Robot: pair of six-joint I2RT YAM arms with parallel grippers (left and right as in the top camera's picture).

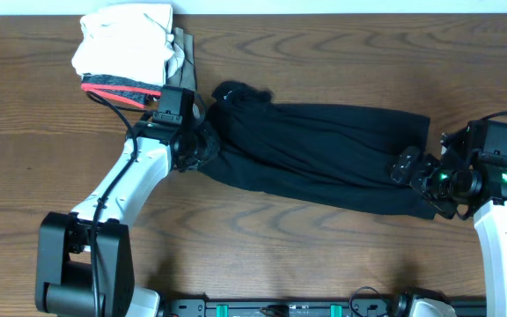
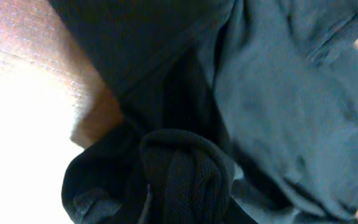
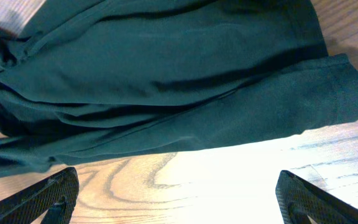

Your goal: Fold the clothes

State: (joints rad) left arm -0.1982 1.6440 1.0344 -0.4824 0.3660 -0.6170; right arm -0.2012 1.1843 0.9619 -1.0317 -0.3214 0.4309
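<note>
Left claw [image 1: 192,145] pinches the bunched end of the black shirt [image 1: 324,154], a long rumpled band across the table [image 1: 324,264]; right claw [image 3: 176,179] hangs spread beside its hem. Crosswise folds seemingly remain.

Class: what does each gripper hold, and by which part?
Left gripper pinches the black fabric shirt at its bunched left end; right gripper is open, holding nothing.

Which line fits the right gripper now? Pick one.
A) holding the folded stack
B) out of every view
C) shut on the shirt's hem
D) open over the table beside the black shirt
D: in the right wrist view the right gripper shows its fingers spread wide, only the table between them, and the black shirt just beyond.
</note>
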